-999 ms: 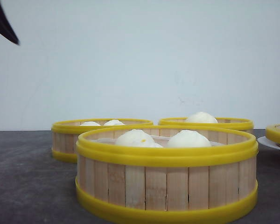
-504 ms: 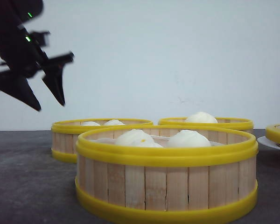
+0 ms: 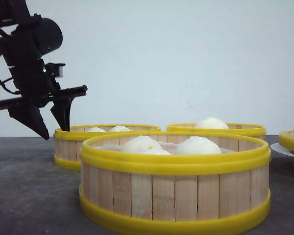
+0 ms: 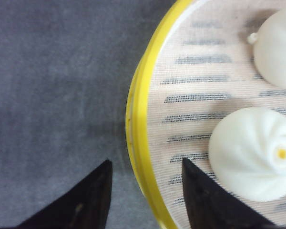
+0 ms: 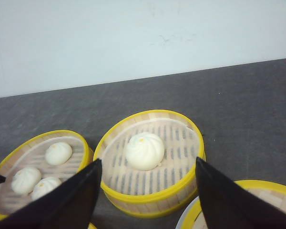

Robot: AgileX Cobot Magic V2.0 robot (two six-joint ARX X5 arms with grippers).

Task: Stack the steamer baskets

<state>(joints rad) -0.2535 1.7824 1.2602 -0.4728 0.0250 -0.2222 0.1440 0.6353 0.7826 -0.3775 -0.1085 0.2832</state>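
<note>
A round slatted wooden steamer basket with yellow rims (image 3: pixel 175 183) holding buns stands nearest; two alike baskets behind it, left (image 3: pixel 71 146) and right (image 3: pixel 237 129).

behind everything we see a plain pale wall (image 3: pixel 186 58), whitish with a faint blue-grey cast and evenly lit, with no hard shadows on it. a few faint scuff marks (image 3: pixel 192 105) show on it toward the right; we cannot tell whether they are scratches or stains. the wall meets a dark grey table surface (image 3: pixel 24 186) along 1 straight horizontal line. that surface looks matte and slightly mottled, like felt or cloth.
</note>
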